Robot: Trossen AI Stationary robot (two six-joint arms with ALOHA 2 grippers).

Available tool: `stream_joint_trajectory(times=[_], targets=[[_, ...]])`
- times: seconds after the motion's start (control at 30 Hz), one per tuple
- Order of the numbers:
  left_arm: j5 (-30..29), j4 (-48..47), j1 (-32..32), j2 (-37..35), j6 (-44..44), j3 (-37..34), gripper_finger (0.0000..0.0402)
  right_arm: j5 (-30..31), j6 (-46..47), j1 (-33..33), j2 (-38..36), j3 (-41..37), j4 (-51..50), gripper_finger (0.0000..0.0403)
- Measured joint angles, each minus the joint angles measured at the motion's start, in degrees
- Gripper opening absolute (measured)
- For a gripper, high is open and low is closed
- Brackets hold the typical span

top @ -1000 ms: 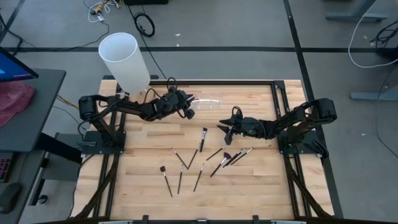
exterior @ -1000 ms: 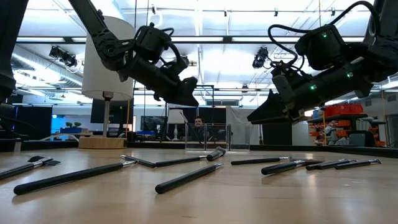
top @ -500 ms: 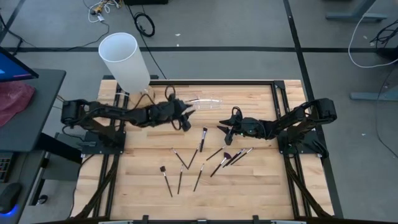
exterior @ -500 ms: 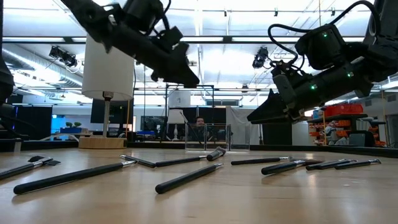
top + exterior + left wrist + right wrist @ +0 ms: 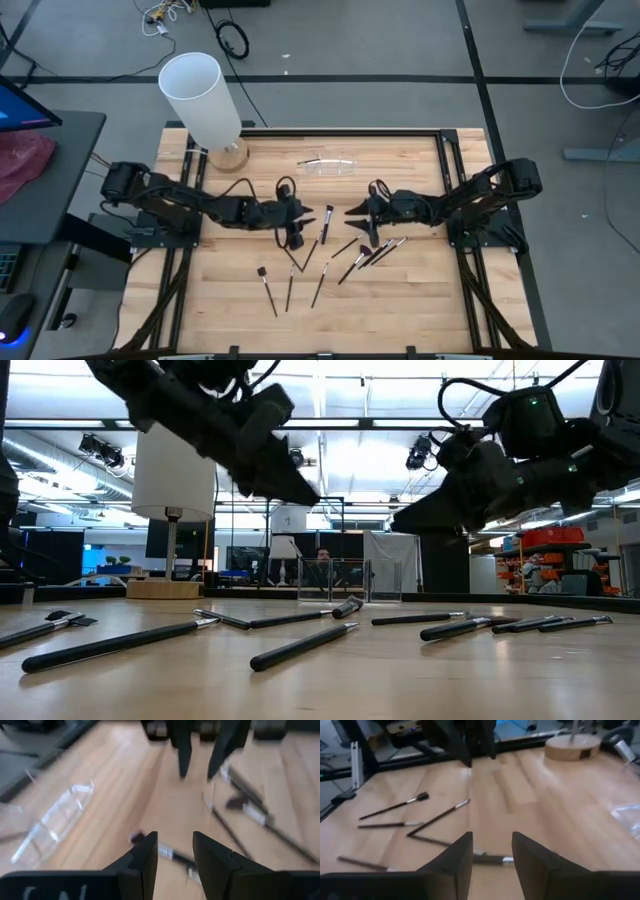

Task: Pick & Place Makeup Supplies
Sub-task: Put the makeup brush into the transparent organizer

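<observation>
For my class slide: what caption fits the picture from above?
Two robot grippers, left and right, open above makeup brushes scattered on a wooden table.

**Lamp and clear plastic share the workbench**

A tall white cylinder (image 5: 201, 97) rises from a round wooden base (image 5: 229, 154) at the far left corner of the pale wooden table (image 5: 240, 300) — tilted in the overhead view, upright in the low one. A clear plastic box stands upright near the far edge. Cables (image 5: 234, 39) trail across the grey floor; a dark desk (image 5: 45, 180) stands just left of the table, a red cloth (image 5: 18, 165) on it.
</observation>
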Motion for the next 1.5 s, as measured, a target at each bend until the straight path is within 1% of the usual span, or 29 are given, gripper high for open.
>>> stream_joint_trajectory(times=[0.13, 0.27, 0.53, 0.7, 0.87, 0.97, 1.07, 1.2, 1.3, 1.4, 1.5], targets=[[-0.6, 1.0, -1.0, 2.4, 0.0, 0.0, 0.0126, -1.5, -4.1, 3.4, 0.9, 0.0, -4.7, 0.0139], [-0.6, 2.8, -0.6, 4.1, 0.0, 0.1, 0.0126, -2.1, -6.2, 5.1, 3.7, 0.0, -4.1, 0.0139], [-0.5, 5.0, -0.3, 4.4, 0.0, 0.1, 0.0126, -2.0, -6.5, 4.1, 12.5, 2.3, -3.6, 0.0139], [0.3, 5.6, -0.3, 4.4, 0.0, 0.1, 0.0126, -4.0, -8.3, 4.1, 16.4, 3.1, -2.9, 0.0139], [0.5, 6.0, -0.3, 4.4, 0.1, 0.1, 0.0126, -4.1, -10.0, 3.7, 17.2, 3.2, -2.8, 0.0135], [1.1, 6.0, -0.3, 4.4, 0.1, 0.1, 0.0126, -4.1, -11.8, 3.7, 17.2, 3.1, -2.7, 0.0122], [1.2, 6.1, -0.3, 4.4, 0.1, 0.1, 0.0126, -3.8, -14.7, 3.7, 17.6, 2.8, -0.1, 0.0105], [1.1, 6.1, -0.3, 4.4, 0.1, 0.1, 0.0126, -3.6, -19.2, 3.7, 17.1, 2.9, 7.6, 0.009], [1.2, 6.1, -0.3, 4.4, 0.1, 0.1, 0.0126, -3.6, -21.3, 3.6, 16.5, 2.9, 7.1, 0.0089], [1.2, 6.1, -0.3, 4.4, 0.1, 0.1, 0.0126, -3.6, -20.8, 3.6, 16.2, 2.9, 6.4, 0.0091], [1.2, 6.1, -0.3, 4.4, 0.0, 0.1, 0.0126, -3.7, -17.4, 3.6, 16.2, 2.9, 5.5, 0.0094]])
